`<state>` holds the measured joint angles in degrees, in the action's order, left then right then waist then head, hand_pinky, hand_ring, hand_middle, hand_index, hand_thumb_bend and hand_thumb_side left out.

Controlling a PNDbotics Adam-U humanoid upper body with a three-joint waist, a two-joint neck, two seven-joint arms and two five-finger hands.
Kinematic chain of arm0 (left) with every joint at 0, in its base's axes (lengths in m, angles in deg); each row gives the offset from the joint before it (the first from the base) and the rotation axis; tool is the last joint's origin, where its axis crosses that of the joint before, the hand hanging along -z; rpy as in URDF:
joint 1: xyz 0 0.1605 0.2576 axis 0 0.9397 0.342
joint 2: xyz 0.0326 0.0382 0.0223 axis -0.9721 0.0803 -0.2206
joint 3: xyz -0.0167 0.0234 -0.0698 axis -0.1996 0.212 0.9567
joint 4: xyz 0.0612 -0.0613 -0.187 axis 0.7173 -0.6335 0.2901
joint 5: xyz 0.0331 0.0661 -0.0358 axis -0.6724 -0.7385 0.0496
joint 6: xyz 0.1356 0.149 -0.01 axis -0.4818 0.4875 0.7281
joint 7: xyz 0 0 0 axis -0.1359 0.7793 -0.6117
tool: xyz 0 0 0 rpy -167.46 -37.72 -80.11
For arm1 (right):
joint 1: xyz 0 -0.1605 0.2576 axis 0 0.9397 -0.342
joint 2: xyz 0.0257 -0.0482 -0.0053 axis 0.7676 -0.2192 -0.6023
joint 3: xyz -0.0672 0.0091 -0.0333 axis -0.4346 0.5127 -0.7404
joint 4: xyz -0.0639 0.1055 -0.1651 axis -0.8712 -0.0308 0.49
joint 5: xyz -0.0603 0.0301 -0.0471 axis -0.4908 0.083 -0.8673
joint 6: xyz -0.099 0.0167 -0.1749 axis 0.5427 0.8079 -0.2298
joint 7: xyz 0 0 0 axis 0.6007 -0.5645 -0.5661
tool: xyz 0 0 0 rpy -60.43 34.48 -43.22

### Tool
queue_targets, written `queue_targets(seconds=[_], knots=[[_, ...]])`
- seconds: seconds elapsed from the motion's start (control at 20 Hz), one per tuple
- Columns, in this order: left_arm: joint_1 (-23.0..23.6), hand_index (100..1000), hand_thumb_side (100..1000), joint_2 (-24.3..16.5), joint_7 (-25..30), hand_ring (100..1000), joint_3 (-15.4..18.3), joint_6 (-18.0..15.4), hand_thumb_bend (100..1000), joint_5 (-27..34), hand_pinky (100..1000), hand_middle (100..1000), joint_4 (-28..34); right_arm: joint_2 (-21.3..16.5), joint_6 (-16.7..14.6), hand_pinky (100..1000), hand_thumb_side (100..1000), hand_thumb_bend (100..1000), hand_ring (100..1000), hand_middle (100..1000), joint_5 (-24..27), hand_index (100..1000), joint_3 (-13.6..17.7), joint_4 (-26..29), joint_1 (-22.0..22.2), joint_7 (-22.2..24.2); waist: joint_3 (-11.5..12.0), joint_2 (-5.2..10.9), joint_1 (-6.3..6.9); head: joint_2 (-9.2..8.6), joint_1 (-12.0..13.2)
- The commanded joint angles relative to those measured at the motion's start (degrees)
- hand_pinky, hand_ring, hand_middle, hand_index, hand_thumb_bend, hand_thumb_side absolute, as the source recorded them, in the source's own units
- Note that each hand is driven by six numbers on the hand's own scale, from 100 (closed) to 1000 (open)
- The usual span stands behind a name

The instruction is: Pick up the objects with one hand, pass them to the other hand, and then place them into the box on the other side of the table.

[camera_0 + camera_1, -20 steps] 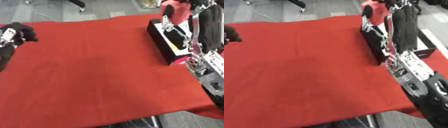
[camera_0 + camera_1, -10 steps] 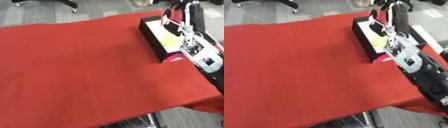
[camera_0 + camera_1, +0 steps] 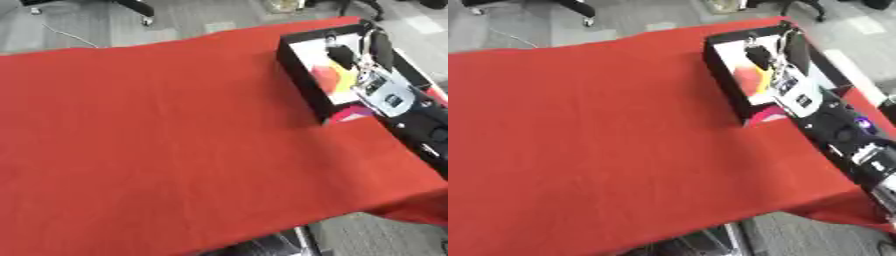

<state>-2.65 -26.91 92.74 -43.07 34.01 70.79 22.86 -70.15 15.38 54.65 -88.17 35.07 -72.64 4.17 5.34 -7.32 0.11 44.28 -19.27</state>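
Reaching in from the right edge, the right robot hand (image 3: 773, 59) hangs over the black rectangular box with a pale inner floor (image 3: 297, 47), which stands near the far right corner of the surface draped in red cloth (image 3: 166, 135). Its dark fingers (image 3: 756, 54) point down into the box, and they are released, standing apart with nothing between them. Inside the box, under and beside the fingers, lie blurred things in red-orange and yellow (image 3: 331, 75); their shapes cannot be made out. A small pink and purple patch (image 3: 352, 113) shows on the outer face of the box's near end, beside the black and silver forearm (image 3: 833, 127) that runs back toward the near right corner. No left robot hand shows in either view.
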Motion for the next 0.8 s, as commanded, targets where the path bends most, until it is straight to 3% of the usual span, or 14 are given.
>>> queue_targets(seconds=[0.05,0.25,0.45,0.7,0.8], knots=[[-0.3,713,709,-0.3,-0.5,627,0.9,0.1,100,-0.4,812,596,1.5,-3.3,7.3,659,599,405,903,830,-1.5,949,1.5,1.0,-0.6,-7.9,0.0,0.86,-0.29,-0.17,-0.2],[0.1,714,716,0.2,-0.7,626,1.1,0.3,100,-1.1,811,597,1.6,-4.7,7.0,651,565,373,904,828,-3.0,946,2.9,9.9,2.4,-10.9,-0.2,0.93,-0.50,-0.17,1.0],[0.6,717,729,0.8,-2.0,628,1.5,-0.1,100,-3.3,810,602,1.7,-4.5,7.9,654,529,301,906,832,-6.8,950,5.7,26.5,8.4,-11.8,-0.6,0.97,-0.67,-0.17,4.6],[1.3,726,761,1.9,-5.3,654,1.5,-1.6,100,-7.3,812,630,1.9,1.2,8.4,663,530,224,900,827,-16.6,948,7.1,49.1,17.4,-10.1,-1.6,1.11,-0.88,-0.17,12.0],[1.5,740,776,2.6,-6.9,678,1.3,-2.4,100,-8.8,816,654,2.1,4.7,5.7,662,532,198,891,816,-22.2,943,6.8,52.4,19.4,-8.1,-2.0,1.26,-0.82,-0.17,15.8]])
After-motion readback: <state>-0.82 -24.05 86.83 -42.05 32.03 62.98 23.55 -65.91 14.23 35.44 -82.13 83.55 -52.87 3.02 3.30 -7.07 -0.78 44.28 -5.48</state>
